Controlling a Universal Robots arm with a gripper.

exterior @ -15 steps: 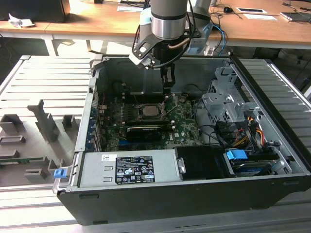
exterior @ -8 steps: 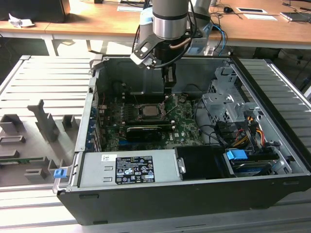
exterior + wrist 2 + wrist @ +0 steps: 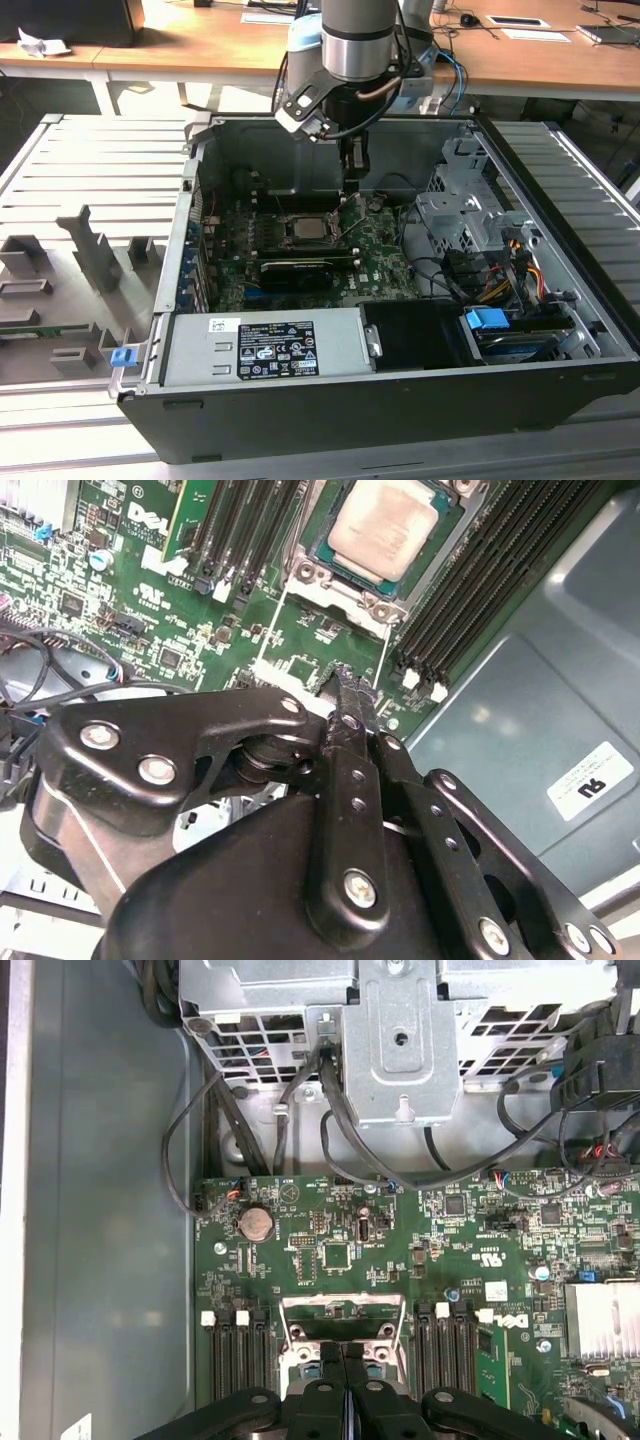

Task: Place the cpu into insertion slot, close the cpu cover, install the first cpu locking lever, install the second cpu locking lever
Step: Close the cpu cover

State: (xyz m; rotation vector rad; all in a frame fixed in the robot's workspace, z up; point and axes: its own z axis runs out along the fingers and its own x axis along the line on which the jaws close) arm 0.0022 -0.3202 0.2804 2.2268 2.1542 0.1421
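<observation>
Your gripper [image 3: 348, 685] has reached down into the open computer case [image 3: 400, 410], and its two fingers are pressed flat together with no gap between them, as both wrist views show. In the exterior view it hangs just behind the socket, over the green motherboard [image 3: 330, 1230].

The cpu [image 3: 385, 525] already lies in the insertion slot [image 3: 312, 576], flat, with its pale metal top facing up and the socket's rim framing it on all sides. You can also find it in the exterior view, near the middle of the board.

The cpu cover [image 3: 343, 1307] is not down on the chip. It appears to stand up from the socket's edge nearest the gripper as a thin grey frame, with its free edge right at your fingertips. From these angles you cannot tell whether the tips touch that edge or stop just short of it.

Black memory slots [image 3: 470, 590] run along both sides of the socket.
</observation>
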